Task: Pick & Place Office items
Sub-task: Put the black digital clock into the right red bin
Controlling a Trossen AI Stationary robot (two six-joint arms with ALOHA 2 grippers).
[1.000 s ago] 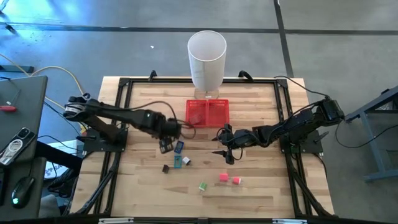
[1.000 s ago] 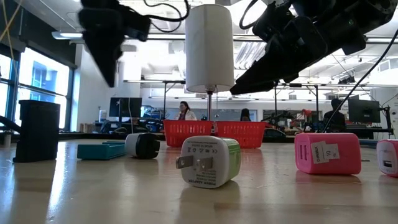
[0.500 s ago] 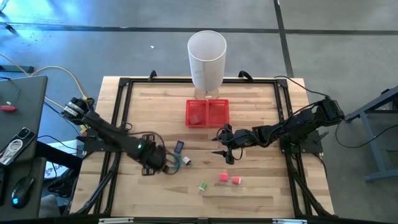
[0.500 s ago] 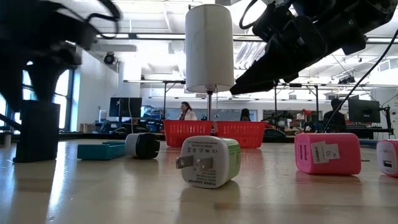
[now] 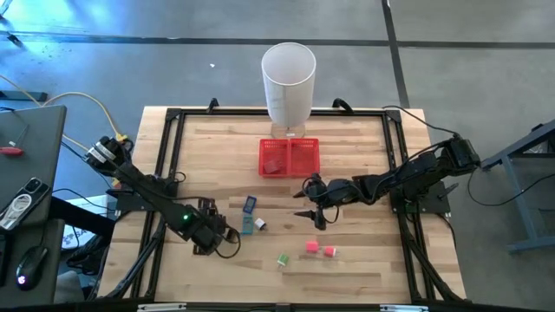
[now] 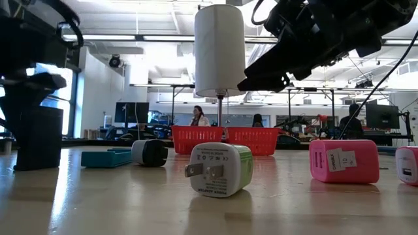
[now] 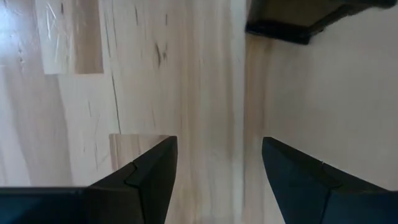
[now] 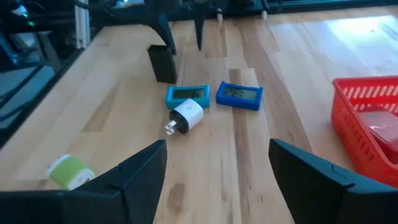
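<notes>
My left gripper (image 5: pixel 214 235) is open and empty, its fingers pointing down low over the wood just left of the dark brown block (image 8: pixel 163 64), which stands upright on the table. My right gripper (image 5: pixel 310 214) is open and empty, hovering above the table's middle. On the table lie a blue piece (image 5: pixel 250 204), a teal piece (image 5: pixel 247 225), a white and dark plug (image 5: pixel 259 224), a green-white plug (image 5: pixel 283 259), a pink piece (image 5: pixel 311 247) and a red-pink piece (image 5: pixel 329 251). A red piece (image 5: pixel 272 164) lies in the red mesh tray (image 5: pixel 301 144).
The tall white cylinder lamp (image 5: pixel 288 82) stands behind the tray at the far middle. A black frame (image 5: pixel 169 156) borders the wooden table. Bare wood lies along the near edge. People and desks show in the room beyond.
My left gripper has swung from beside the tray and the blue piece toward the table's near left, and down to just above the wood beside the dark brown block. The pieces on the table have stayed where they were.
</notes>
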